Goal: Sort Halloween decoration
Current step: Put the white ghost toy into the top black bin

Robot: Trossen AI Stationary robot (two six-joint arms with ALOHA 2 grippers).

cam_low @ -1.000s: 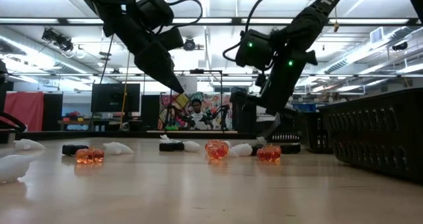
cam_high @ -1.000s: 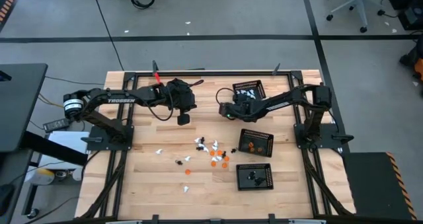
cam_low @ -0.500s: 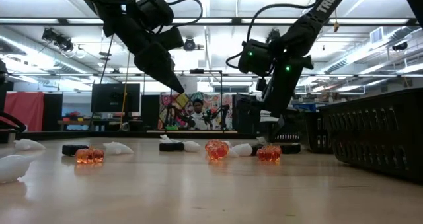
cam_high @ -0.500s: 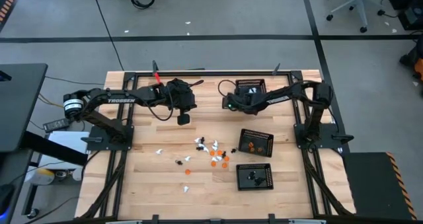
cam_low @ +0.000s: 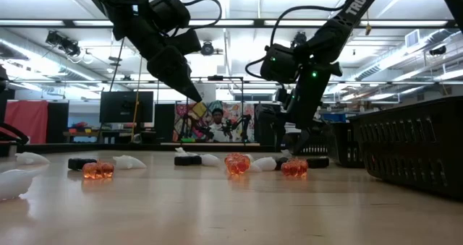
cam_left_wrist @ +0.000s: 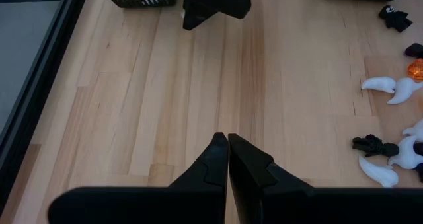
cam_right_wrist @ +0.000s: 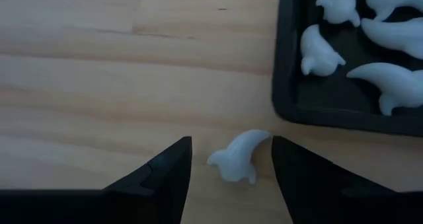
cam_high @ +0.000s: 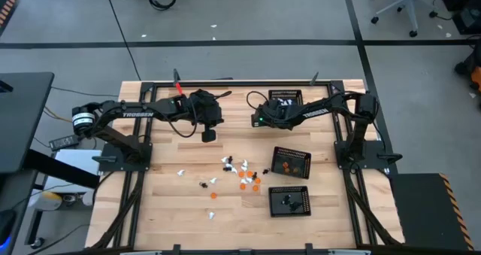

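Wood desk [cam_high: 173,202], two arms over it. Left end effector [cam_high: 208,135] hung where it was a second earlier, fingers pressed together, empty, with bare boards beneath it. The loose Halloween decoration [cam_high: 240,172], mixed white, orange and black figures, lay well forward of it and toward the right arm. None of it was in reach.

The change was all on the right. Right end effector [cam_high: 258,120] had shifted a little away from that loose pile and toward the white-figure tray [cam_high: 299,97], and ended low at the tray's near corner. Its fingers were apart, slightly narrower than a second earlier. One white figure [cam_right_wrist: 238,156] lay on the desk between them, its tail almost against one finger. I could not tell whether it was touching. The tray rim was just beyond the fingertips, with several white figures already inside, so this piece sat outside the tray, just beside its wall.

My read is that a white piece was short of its bin and this was a re-grab in progress, not a completed drop.

The orange tray [cam_high: 275,151] and black tray [cam_high: 271,189] sat forward of the right end effector, beside the pile, each holding a few pieces. Plenty was still unsorted.
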